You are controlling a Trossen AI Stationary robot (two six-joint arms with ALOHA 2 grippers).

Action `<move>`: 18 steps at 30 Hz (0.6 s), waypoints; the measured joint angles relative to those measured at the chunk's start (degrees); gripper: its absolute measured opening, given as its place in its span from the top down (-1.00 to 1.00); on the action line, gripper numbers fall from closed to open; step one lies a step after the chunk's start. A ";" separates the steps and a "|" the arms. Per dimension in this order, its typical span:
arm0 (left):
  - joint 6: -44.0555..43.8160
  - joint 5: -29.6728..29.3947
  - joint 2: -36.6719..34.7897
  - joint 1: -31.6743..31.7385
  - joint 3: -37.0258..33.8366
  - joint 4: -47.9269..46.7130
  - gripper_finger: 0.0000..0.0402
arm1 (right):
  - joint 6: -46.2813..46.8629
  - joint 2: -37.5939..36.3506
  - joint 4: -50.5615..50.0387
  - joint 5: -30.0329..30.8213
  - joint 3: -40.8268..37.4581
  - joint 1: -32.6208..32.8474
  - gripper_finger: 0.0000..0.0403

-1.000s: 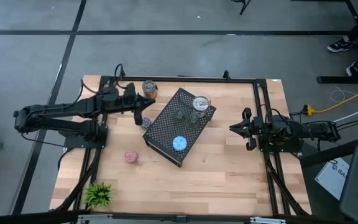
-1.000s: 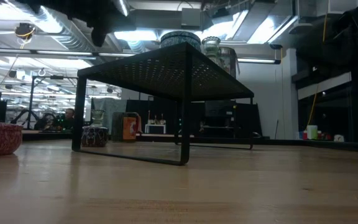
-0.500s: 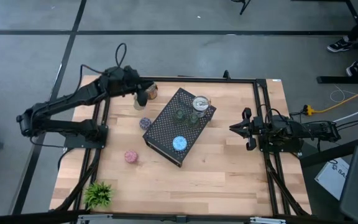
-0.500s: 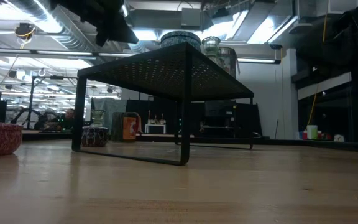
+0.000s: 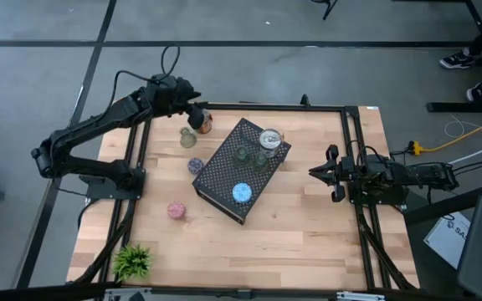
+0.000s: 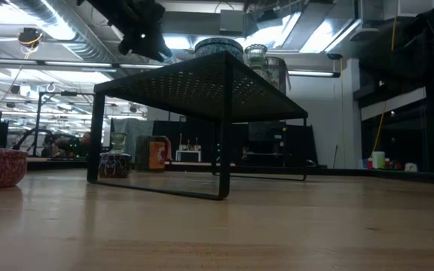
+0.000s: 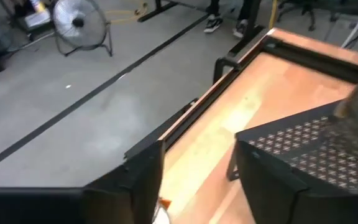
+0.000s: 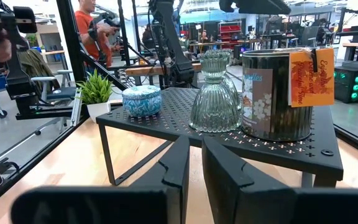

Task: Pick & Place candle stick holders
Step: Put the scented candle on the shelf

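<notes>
My left gripper (image 5: 197, 114) hangs open above the table's far left, over a copper can holder (image 5: 202, 124); its fingers (image 7: 143, 180) have nothing between them. An olive-green holder (image 5: 188, 138), a purple one (image 5: 196, 165) and a pink one (image 5: 176, 210) stand on the table left of the black perforated stand (image 5: 224, 180). On the stand are a blue holder (image 5: 242, 193), two green glassy ones (image 5: 243, 154) and a silver can (image 5: 269, 140). My right gripper (image 5: 315, 173) waits shut at the table's right, pointing at the stand.
A small green plant (image 5: 132, 261) stands at the near left corner. A black frame (image 5: 350, 134) runs along the table's edges. Bare wood lies between the stand and the near edge. People and equipment show in the room beyond the table.
My left gripper has swung from beside the purple holder toward the table's far edge, ending over the copper can. The olive-green holder, which the arm hid before, now shows on the table. The holders have stayed where they were.
</notes>
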 joint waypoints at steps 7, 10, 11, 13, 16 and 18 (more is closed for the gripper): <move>-0.21 -3.02 1.55 0.60 1.23 -1.80 -0.43 | 0.00 0.00 0.00 0.00 0.00 0.02 0.76; -0.92 -4.61 1.55 0.59 1.23 -2.72 -0.57 | 0.00 0.00 0.00 0.00 0.00 0.01 0.76; -1.25 -5.38 1.55 0.59 1.23 -3.35 -0.61 | 0.00 0.00 0.00 0.00 0.00 0.01 0.76; -1.79 -7.45 1.55 0.63 1.23 -4.69 -0.68 | 0.00 0.00 0.00 0.00 0.00 0.02 0.76; -1.87 -9.70 1.55 0.63 1.23 -6.97 -0.78 | -0.01 0.00 0.00 0.00 0.00 0.01 0.76; -2.25 -10.54 1.55 0.65 1.23 -7.85 -0.83 | 0.00 0.00 0.00 0.00 0.00 0.00 0.76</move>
